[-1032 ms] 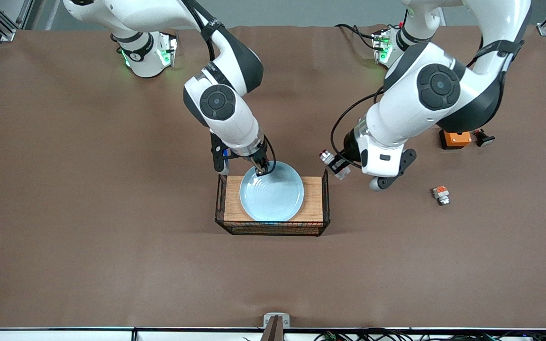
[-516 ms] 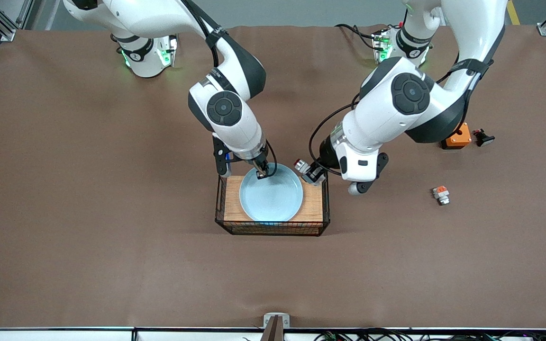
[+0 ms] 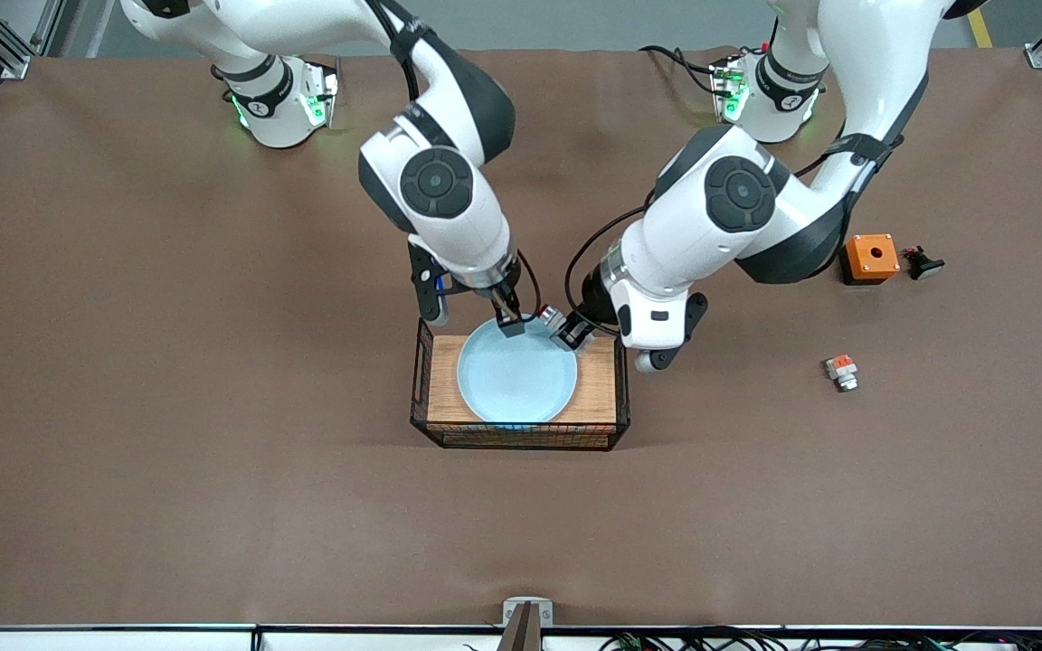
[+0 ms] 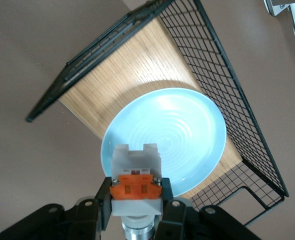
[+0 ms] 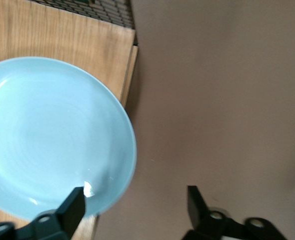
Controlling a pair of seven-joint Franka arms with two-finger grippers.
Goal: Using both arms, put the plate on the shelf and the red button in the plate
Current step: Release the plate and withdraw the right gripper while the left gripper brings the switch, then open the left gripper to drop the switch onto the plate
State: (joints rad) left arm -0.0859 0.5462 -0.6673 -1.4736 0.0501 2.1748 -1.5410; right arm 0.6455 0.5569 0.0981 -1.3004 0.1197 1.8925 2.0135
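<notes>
The pale light-blue plate (image 3: pixel 516 380) lies flat on the wooden floor of a black wire basket (image 3: pixel 620 398). My right gripper (image 3: pixel 507 322) hangs open over the plate's rim nearest the robots' bases. In the right wrist view (image 5: pixel 136 202) one finger is over the plate (image 5: pixel 47 135) and the other is over bare table. My left gripper (image 3: pixel 568 333) is shut on the red button (image 3: pixel 555 324), held in the air over the basket's edge beside the plate's rim. The left wrist view shows the button (image 4: pixel 136 172) clamped between the fingers above the plate (image 4: pixel 177 130).
An orange box with a hole (image 3: pixel 868 258) and a small black part (image 3: pixel 922 263) sit toward the left arm's end of the table. A shorter white-orange block (image 3: pixel 841 372) lies nearer the front camera than these. The basket's wire walls (image 4: pixel 227 75) rise around the plate.
My left arm has carried the red button from over the bare table to the basket's edge by the plate. The plate has settled flat in the basket, and my right gripper has stayed at its rim.
</notes>
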